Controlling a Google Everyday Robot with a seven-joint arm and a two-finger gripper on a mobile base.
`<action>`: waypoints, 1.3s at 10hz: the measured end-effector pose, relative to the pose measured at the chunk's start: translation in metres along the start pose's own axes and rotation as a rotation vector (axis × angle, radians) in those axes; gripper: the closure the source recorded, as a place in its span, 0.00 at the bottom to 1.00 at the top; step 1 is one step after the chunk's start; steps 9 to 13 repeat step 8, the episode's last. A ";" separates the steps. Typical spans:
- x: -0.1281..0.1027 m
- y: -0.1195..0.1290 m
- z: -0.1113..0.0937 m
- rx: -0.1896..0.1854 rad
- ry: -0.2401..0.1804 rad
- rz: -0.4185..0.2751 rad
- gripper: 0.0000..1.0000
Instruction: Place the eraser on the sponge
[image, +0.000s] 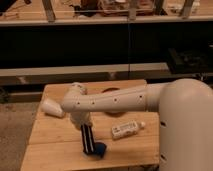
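The eraser (88, 139), a long black block with white stripes, stands nearly upright over the front of the wooden table (55, 145). Its upper end is inside my gripper (84, 127), which points down from the white wrist and is shut on it. Its lower end is right beside the sponge (101, 149), a small dark blue lump near the table's front edge, and appears to touch the sponge's left side. My arm's thick white forearm (120, 102) crosses the table from the right.
A white tube (127, 130) lies to the right of the sponge. An orange bowl (111, 91) shows partly behind the forearm. A white cone-shaped piece (51, 108) sticks out left of the wrist. Dark shelving stands behind the table.
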 end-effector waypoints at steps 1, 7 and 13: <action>0.000 0.000 -0.001 0.000 -0.002 0.002 1.00; -0.016 0.030 0.005 0.035 -0.018 0.070 1.00; -0.016 0.029 0.008 0.039 -0.020 0.071 0.99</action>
